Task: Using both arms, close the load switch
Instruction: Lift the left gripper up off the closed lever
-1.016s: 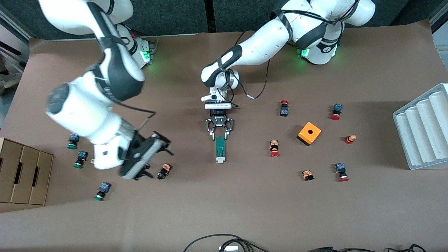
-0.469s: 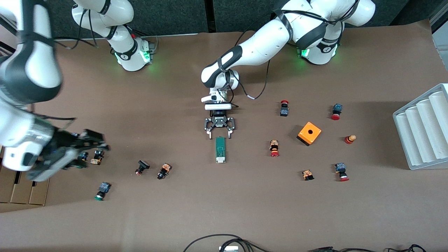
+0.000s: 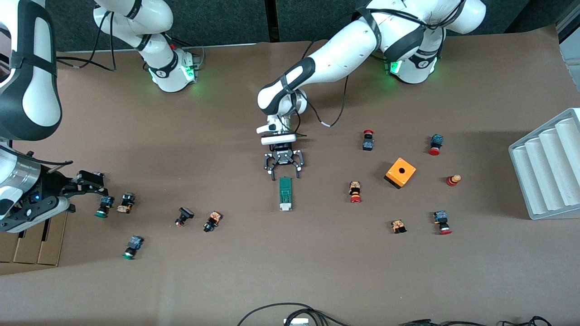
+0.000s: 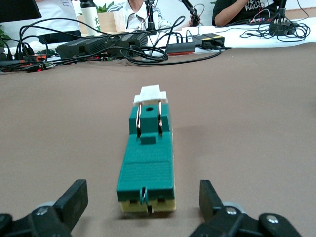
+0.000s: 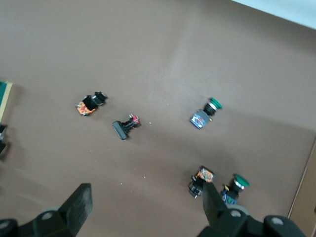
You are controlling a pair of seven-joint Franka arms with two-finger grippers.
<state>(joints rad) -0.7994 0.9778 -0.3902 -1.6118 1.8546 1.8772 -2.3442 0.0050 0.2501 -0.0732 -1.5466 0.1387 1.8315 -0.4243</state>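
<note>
**Q:** At mid-tabletop (image 3: 290, 271), where does the load switch (image 3: 285, 194) lie relative to the nearer arm?

**A:** Taking the load switch as landmark: the left gripper (image 3: 284, 174) stands just at its green end, the end farther from the front camera. The switch's long axis runs straight away from that gripper toward the front camera, with the white sliding piece (image 3: 285, 207) at the end nearest the camera. In the left wrist view, the green body (image 4: 147, 163) lies centred between the two fingers (image 4: 71, 197) and points lengthwise away from them, the white piece (image 4: 150, 94) projecting at its tip.

**Q:** And the fingers of that gripper?

**A:** Spread wide, one on each side of the switch's near end, with clear tabletop showing between each finger and the green body. They hold nothing and touch nothing.

**Q:** Where is the other arm?

**A:** The right gripper (image 3: 88, 183) hangs well apart from the load switch, toward the right arm's end of the tabletop, over a green-capped push button (image 3: 103, 206) beside the cardboard box (image 3: 36, 244). Its fingers (image 5: 79, 200) are likewise spread and empty. The left arm is plainly the nearer.

**Q:** What does the coming move turn on?

**A:** Judging from this layout, closing needs a push along the long axis on the white piece, so one gripper would brace the green end while the other reaches the white end.
</note>
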